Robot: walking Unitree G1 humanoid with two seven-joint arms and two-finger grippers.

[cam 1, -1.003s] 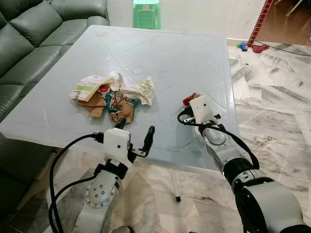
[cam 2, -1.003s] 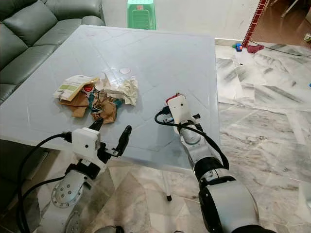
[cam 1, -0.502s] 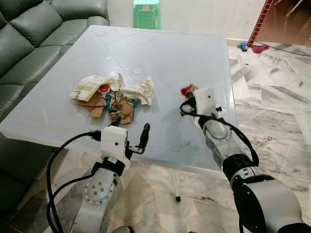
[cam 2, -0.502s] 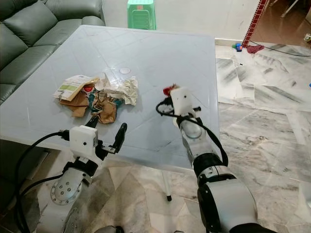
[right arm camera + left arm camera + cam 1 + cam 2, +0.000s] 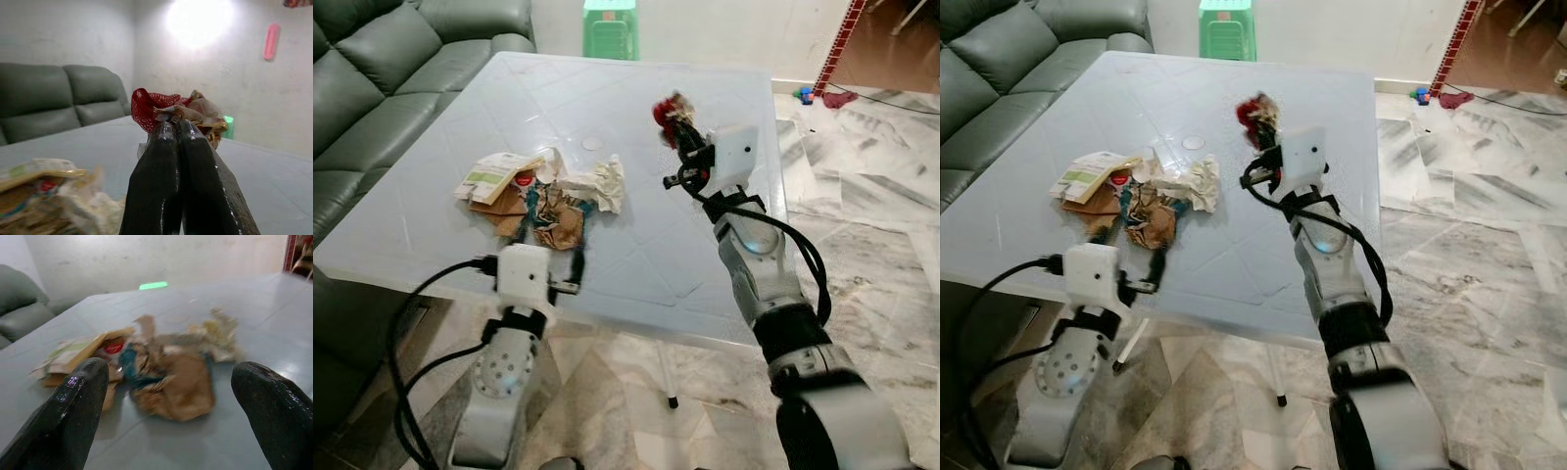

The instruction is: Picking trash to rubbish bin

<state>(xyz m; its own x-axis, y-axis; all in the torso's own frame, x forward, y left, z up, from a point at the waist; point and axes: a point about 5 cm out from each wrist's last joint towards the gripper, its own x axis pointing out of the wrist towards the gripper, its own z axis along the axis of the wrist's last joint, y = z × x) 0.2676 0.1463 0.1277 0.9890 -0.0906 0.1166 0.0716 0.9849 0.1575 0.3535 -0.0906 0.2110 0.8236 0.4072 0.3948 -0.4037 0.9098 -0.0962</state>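
Lifting now: your right gripper [image 5: 677, 125] has risen upper centre, jaws clamped on red scrap [image 5: 666, 108]; left gripper [image 5: 171, 396], jaws apart, nears trash pile [image 5: 543, 194]; bin next

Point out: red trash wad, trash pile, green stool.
red trash wad [image 5: 669, 111], left eye view, on its red netting above the right gripper's tips
trash pile [image 5: 558, 225], left eye view, on the brown paper
green stool [image 5: 1226, 29], right eye view, on its seat

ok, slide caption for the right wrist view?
Right gripper shut on a red wrapper scrap, lifted above the table.
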